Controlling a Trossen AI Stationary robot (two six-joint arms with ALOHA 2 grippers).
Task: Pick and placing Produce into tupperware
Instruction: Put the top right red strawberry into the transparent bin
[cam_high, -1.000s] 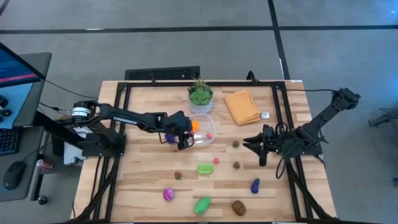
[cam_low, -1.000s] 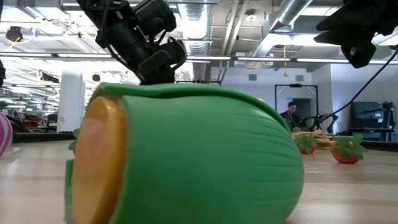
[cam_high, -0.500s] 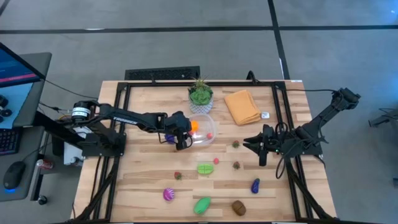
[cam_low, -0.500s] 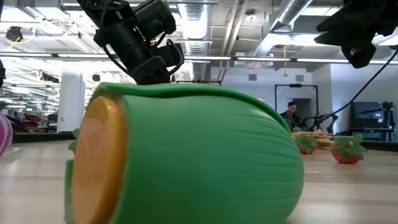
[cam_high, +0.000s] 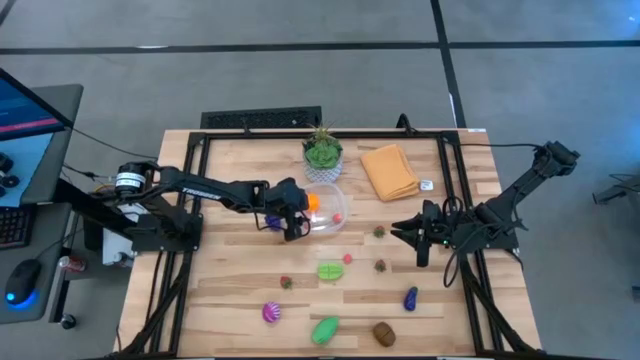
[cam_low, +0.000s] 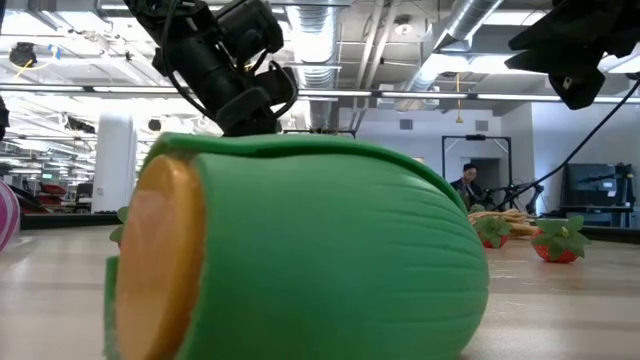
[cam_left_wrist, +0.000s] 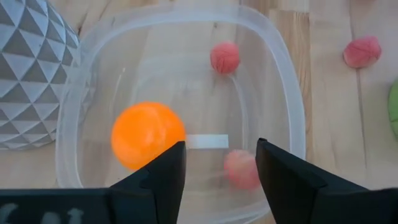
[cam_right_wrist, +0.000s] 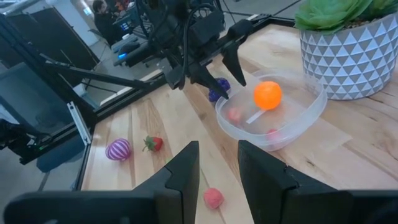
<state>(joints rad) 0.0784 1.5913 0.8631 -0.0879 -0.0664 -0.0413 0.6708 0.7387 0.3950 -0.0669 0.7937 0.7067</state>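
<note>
The left gripper (cam_high: 297, 222) was held over the near-left rim of the small clear plastic squarish container (cam_high: 333, 216), its jaws spread and nothing pinched between them. Inside the container, an orange toy ball (cam_left_wrist: 148, 134) and two small pinkish-red toy fruits (cam_left_wrist: 224, 57) were seen (one partly hidden behind a fingertip). Just beyond the container stood a green potted plant in a white patterned pot (cam_high: 322, 154), with a folded orange cloth (cam_high: 390, 171) to its right. Loose produce was scattered over the wooden bench (cam_high: 230, 280): a striped purple toy (cam_high: 271, 312), a green oval toy (cam_high: 325, 328), a brown toy (cam_high: 384, 332). The right gripper (cam_high: 402, 228) was parked at the right, jaws apart.
</note>
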